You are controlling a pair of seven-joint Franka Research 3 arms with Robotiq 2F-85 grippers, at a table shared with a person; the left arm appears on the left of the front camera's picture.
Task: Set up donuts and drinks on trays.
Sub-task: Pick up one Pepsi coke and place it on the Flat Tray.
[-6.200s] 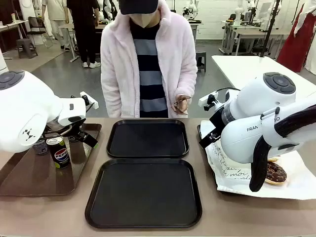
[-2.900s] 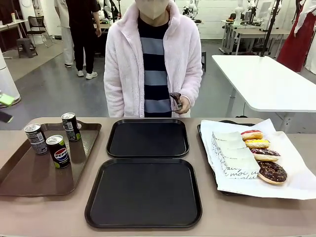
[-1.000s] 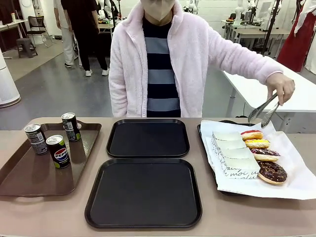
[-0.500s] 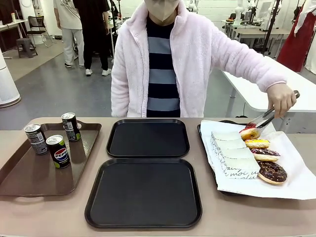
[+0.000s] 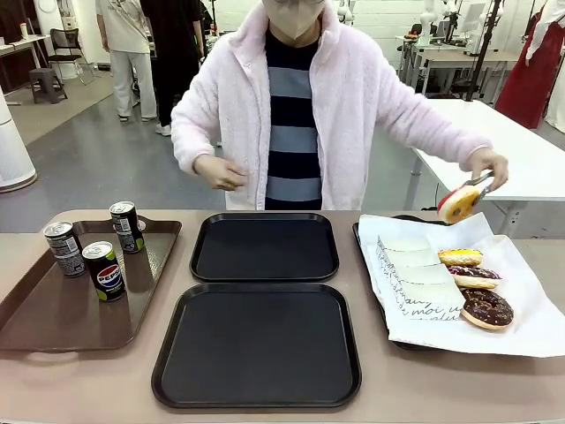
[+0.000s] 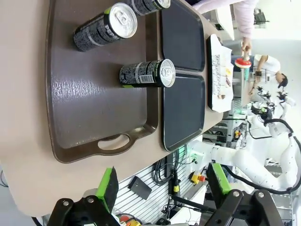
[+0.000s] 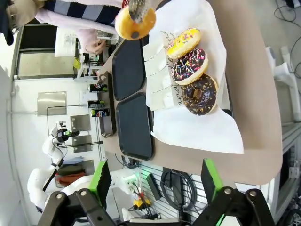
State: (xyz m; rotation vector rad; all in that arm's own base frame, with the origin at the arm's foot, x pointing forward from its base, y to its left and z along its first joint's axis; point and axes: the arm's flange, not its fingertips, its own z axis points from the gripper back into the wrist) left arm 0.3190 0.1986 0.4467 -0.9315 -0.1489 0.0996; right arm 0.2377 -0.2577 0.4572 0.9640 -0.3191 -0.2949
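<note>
**Donuts soft and sticky, cans stiff and slick; both grippers wide open, holding nothing**

Donuts come first here. One red-iced donut (image 5: 460, 203) hangs pinched in the tongs (image 5: 478, 182) held by the person's hand (image 5: 492, 167), above the far edge of the white paper sheet (image 5: 530, 327) on the robot's right. Three more lie in a row on that sheet: a yellow sprinkled donut (image 5: 460, 257), a chocolate sprinkled donut (image 5: 475, 276) and a dark chocolate donut (image 5: 487, 308). The white paper holders (image 5: 413, 265) lie just beside them.

These donuts look light, soft and easily crushed, and the icing would likely smear onto green pads. The safest hold is probably a gentle pinch across the ring's plain sides, or on a paper holder rather than the glaze.

The Pepsi can (image 5: 105, 271) and two grey cans (image 5: 63, 248) (image 5: 125, 226) stand upright on the brown tray (image 5: 53, 322) at the left. They should be stiff and smooth, and tall enough to tip. A firm grip around the middle of the body would suit them.

The far black tray (image 5: 265, 249) and the near black tray (image 5: 258, 346) sit between the two groups, with nothing set on them yet.

The left gripper (image 6: 163, 186) hangs off the table's edge beyond the brown tray. Its jaws are spread fully apart, with nothing between them and nothing touched. The right gripper (image 7: 155, 181) hangs off the edge beyond the paper sheet, with its jaws just as wide and nothing in them.
</note>
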